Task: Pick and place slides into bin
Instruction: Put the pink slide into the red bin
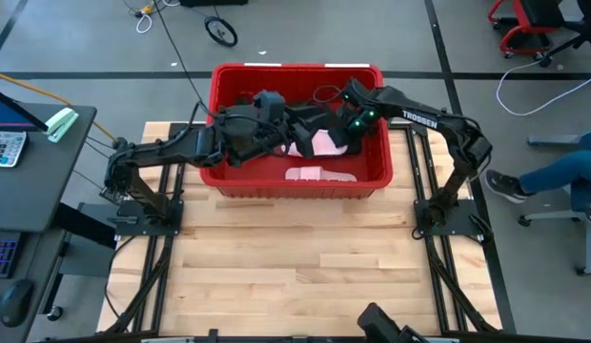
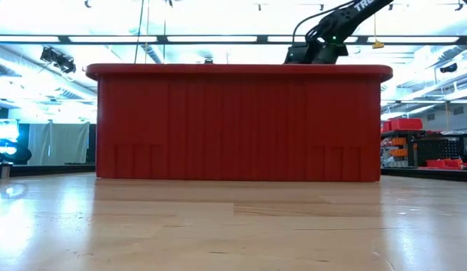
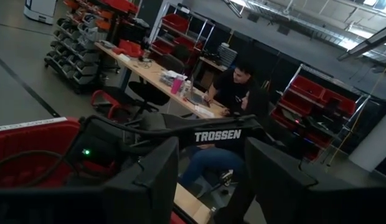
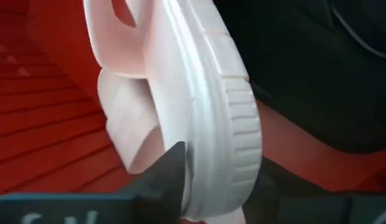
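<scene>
Right claw inside, left claw high above red bin (image 1: 300,179) at wooden bench (image 1: 295,257) far edge. Right claw (image 1: 336,136) fingers straddle pale pink slide (image 4: 199,118) sole edge; grip unclear. Left claw (image 1: 276,133) parted, empty. Second pink slide (image 1: 319,174) near front wall.

Red bin (image 1: 297,178) at the worktop's (image 1: 295,267) far edge. Left tool high above it; inside it, right tool (image 1: 336,127) near its middle, a pale pink slide (image 1: 321,143) beside the right tool, another pink slide (image 1: 319,174) near its front wall.
</scene>
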Tool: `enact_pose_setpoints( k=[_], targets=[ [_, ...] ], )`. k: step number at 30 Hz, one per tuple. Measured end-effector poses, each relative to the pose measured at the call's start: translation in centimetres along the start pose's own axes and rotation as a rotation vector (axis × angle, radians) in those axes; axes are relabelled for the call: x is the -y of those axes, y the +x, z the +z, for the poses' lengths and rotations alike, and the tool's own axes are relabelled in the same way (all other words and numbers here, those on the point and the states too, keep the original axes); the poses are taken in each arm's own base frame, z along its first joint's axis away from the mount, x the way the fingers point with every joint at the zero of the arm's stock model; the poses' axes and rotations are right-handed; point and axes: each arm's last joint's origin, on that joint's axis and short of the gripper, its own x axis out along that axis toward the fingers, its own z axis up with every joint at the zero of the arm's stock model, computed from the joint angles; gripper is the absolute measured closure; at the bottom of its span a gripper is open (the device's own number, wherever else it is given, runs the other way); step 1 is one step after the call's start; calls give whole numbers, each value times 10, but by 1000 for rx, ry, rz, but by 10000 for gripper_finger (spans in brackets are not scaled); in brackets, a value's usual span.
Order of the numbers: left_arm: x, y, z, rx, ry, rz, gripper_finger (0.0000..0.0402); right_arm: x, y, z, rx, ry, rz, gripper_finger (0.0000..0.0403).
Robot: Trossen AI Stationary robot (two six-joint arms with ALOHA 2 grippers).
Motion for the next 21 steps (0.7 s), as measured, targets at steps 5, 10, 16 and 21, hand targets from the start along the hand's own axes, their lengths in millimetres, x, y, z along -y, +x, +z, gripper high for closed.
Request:
enact_pose_setpoints(
  k=[5, 10, 16, 21],
  targets=[
    [3, -2, -2, -11, 3, -6, 218, -4, 3, 3, 39, -53, -1, 235],
    [4, -3, -5, -28, 11, -5, 218, -8, 7, 5, 59, -72, -11, 216],
    [6, -5, -7, -41, 16, -11, 223, -6, 7, 7, 120, -74, -145, 215],
    [7, -5, -8, -48, 20, -9, 224, -6, 5, 15, 225, -86, -226, 221]
  ],
)
